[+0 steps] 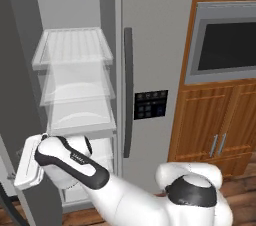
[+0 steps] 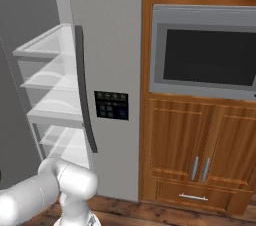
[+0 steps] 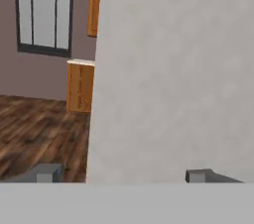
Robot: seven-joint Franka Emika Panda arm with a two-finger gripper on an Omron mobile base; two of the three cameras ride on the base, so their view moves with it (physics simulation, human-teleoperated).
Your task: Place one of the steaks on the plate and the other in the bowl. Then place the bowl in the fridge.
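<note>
The tall grey two-door fridge (image 1: 155,45) stands with its left door swung open, clear shelves seen at ten o'clock. The gripper (image 3: 124,174) is spread wide astride the grey door edge (image 3: 173,69), nothing pinched. The door is judged heavy and rigid, best pushed flat near its free edge.

Legible text: none you can read. The fridge (image 1: 155,45) control panel (image 1: 150,104), mid-frame, carries only blurred marks; small dark lettering on the arm (image 1: 80,159), lower left, is indecipherable.
</note>
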